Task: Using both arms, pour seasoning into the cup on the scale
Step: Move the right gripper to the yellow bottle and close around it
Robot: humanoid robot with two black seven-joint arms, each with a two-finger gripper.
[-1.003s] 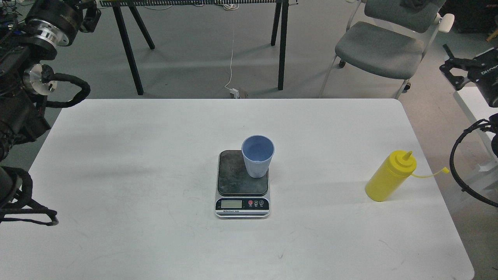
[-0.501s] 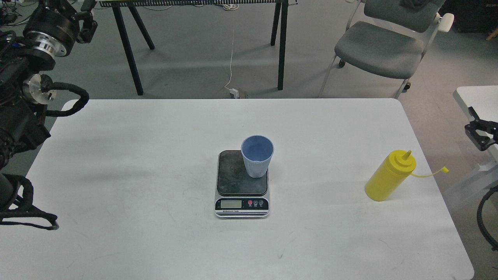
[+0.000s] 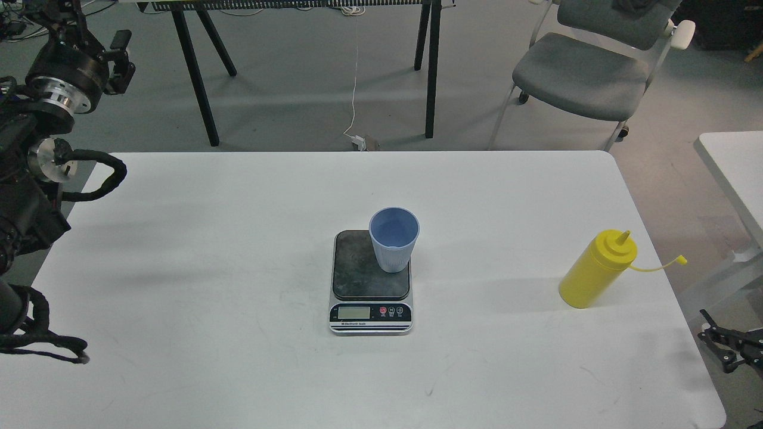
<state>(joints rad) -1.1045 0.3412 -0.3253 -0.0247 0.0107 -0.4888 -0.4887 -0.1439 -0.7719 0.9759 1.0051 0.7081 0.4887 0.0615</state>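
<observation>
I see the cup (image 3: pixel 393 239) upright on the scale (image 3: pixel 370 282); seasoning (image 3: pixel 596 270) stands apart. Left gripper (image 3: pixel 110 44) and right gripper (image 3: pixel 724 348): jaws' opening indeterminate.

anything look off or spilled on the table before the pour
Nothing spilled or tipped. The cup stands upright on the scale, though toward its back right corner, not centred. The seasoning stands upright near the table's right edge, its cap hanging off.
</observation>
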